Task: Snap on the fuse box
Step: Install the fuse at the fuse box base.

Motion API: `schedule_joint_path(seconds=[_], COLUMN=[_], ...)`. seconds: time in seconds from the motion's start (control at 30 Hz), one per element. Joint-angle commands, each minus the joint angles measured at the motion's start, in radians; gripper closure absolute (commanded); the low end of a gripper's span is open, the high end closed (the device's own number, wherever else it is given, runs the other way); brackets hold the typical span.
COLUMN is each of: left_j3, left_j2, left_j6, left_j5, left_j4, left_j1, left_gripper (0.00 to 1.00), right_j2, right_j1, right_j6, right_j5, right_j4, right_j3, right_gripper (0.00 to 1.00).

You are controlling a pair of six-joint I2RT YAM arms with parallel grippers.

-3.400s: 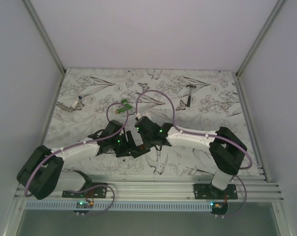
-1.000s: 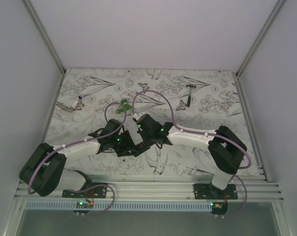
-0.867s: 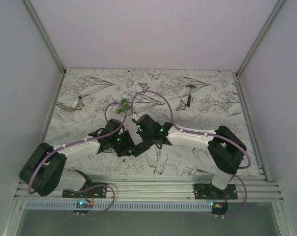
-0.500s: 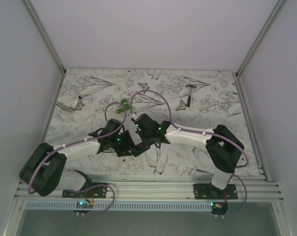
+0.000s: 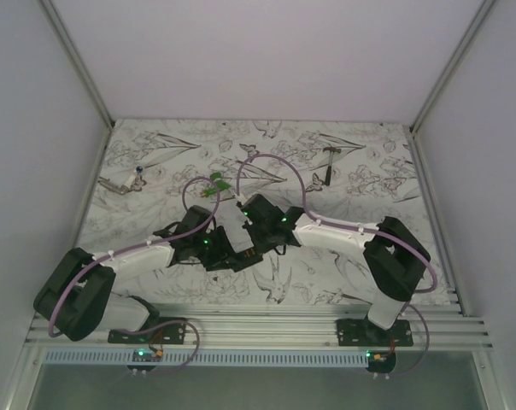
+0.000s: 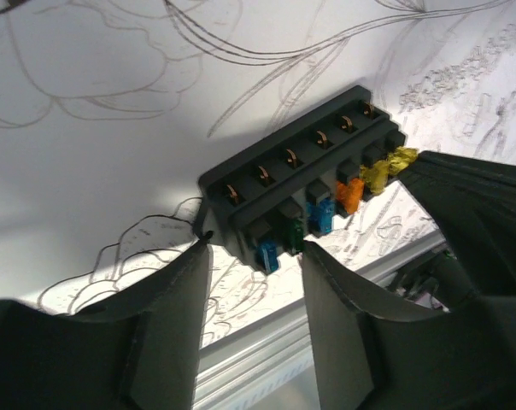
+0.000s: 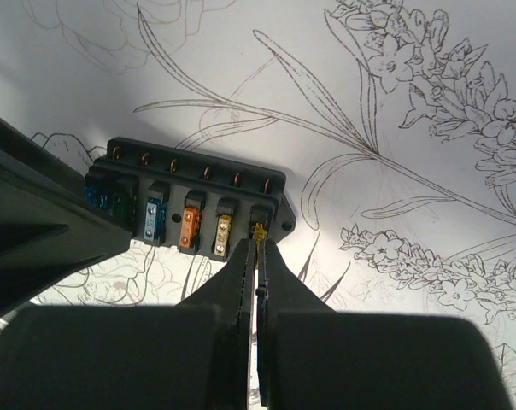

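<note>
The left tool point(image 6: 255, 247) is closed across one end of the fuse box point(image 6: 296, 171), one finger point(image 6: 168, 329) against the short end and the other point(image 6: 348, 325) against the fuse side, beside a green fuse point(image 6: 291, 234). The right tool point(image 7: 256, 246) has its fingers pressed together with only a thin slit between them. Their tips pinch a small yellow fuse point(image 7: 259, 230) in the last slot at the opposite end of the box.

The box is black and oblong, with no cover on it. Six terminals run along one long side, and a row of fuses runs along its middle: blue, green, blue, orange, then two yellow ones. It sits between the two tools, over the flower-printed sheet on the bench point(image 5: 369, 171). I cannot tell whether it rests on the sheet or is held just above it.

From above, both wrists meet near the middle of the bench, towards its near edge, and they hide part of the box. Purple cables arc over each arm. Just beyond the wrists lies a small green plastic piece point(image 5: 214, 184). A small dark hammer point(image 5: 329, 162) lies well apart at the far right, and a small metal item point(image 5: 121, 182) at the far left.
</note>
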Motion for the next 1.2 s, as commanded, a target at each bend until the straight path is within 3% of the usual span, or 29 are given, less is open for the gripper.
schedule_joint_path(seconds=[0.0,0.47,1.17], left_j3=[-0.012,-0.01,-0.017], left_j2=[0.018,0.028,0.022], left_j6=[0.027,0.029,0.018], left_j5=[-0.06,-0.061,-0.055], left_j4=[-0.114,-0.11,-0.103], left_j1=[0.017,0.017,0.017], left_gripper=[0.52,0.52,0.53], right_j2=[0.091,0.285,0.452], right_j1=[-0.008,0.036,0.075], right_j6=[-0.057,-0.03,-0.045], right_j5=[-0.006,0.026,-0.085], right_j4=[-0.31,-0.383,-0.365], right_j3=[-0.04,-0.034,-0.057], right_gripper=[1.0,1.0,1.0])
